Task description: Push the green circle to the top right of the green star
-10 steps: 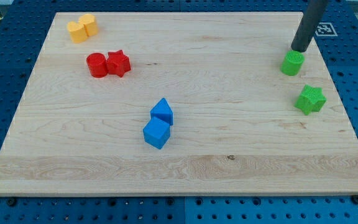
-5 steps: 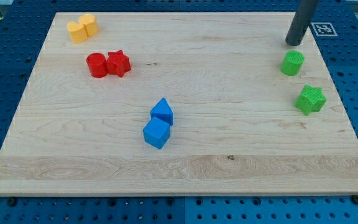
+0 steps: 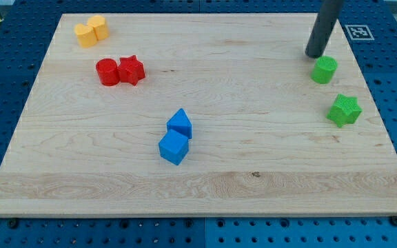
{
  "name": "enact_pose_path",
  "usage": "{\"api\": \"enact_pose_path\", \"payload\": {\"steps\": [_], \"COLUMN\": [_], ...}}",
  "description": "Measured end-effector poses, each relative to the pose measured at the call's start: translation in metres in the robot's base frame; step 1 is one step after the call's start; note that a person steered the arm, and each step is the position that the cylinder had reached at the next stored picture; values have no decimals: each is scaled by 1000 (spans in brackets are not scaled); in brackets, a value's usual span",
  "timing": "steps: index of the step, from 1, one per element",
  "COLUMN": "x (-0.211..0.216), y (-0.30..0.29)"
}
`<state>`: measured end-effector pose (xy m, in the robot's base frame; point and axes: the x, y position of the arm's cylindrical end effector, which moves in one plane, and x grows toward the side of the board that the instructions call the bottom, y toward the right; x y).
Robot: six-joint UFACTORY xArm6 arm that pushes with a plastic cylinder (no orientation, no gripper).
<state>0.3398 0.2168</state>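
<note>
The green circle [image 3: 324, 69] sits on the wooden board near its right edge, towards the view's top. The green star [image 3: 344, 109] lies below it and slightly to the right. My tip [image 3: 314, 55] is on the board just to the upper left of the green circle, very close to it, with a narrow gap showing. The dark rod rises from there out of the view's top.
Two yellow blocks [image 3: 91, 30] sit together at the top left. A red circle [image 3: 107, 71] and a red star [image 3: 131, 69] touch below them. Two blue blocks [image 3: 176, 136] sit near the board's middle. A fiducial tag [image 3: 358, 32] lies beyond the top right corner.
My tip has moved from just above the green circle, first up, then to the view's left, ending at the circle's upper left. The green circle and the star have not moved.
</note>
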Motion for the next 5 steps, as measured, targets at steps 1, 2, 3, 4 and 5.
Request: {"api": "enact_pose_path", "payload": {"steps": [1, 2, 3, 4, 5], "x": [45, 79, 95, 97, 96], "y": [0, 0, 0, 0, -1]}}
